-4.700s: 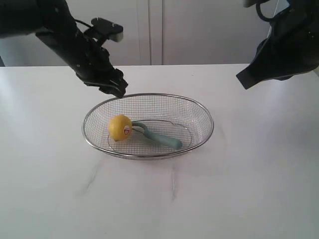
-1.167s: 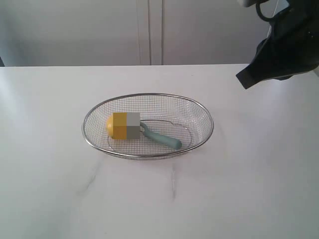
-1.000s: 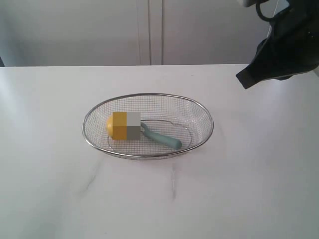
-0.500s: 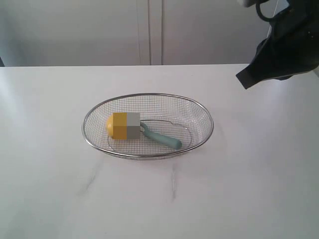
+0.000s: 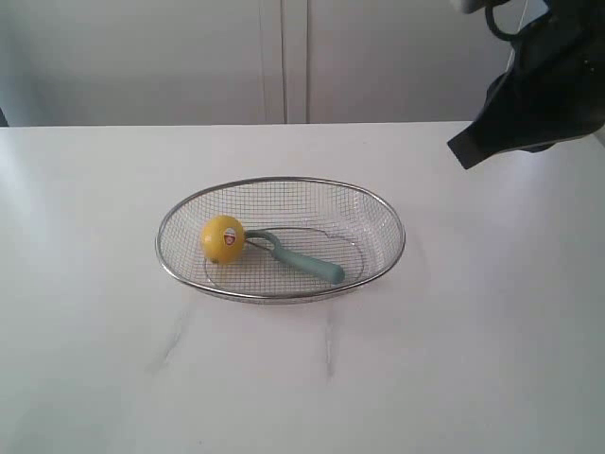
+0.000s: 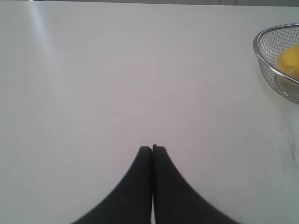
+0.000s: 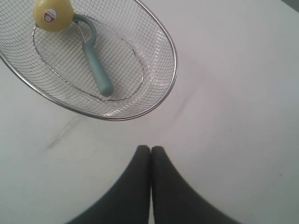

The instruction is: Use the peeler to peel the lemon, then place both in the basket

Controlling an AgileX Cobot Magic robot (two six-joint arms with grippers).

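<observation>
The yellow lemon with its red-and-white sticker lies in the left part of the wire-mesh basket. Beside it, the teal-handled peeler rests on the basket floor, blade head touching the lemon. The right wrist view shows the same lemon, peeler and basket. My right gripper is shut and empty, held over bare table away from the basket; its arm is at the upper right. My left gripper is shut and empty over bare table, with the basket and lemon off to one side.
The white marbled table stretches all round the basket. A pale cabinet front stands behind the table's far edge. The left arm is out of the exterior view.
The left arm, near the basket's left rim 4.7 s ago, has withdrawn out of the exterior view. Lemon, peeler, basket and right arm have stayed put.
</observation>
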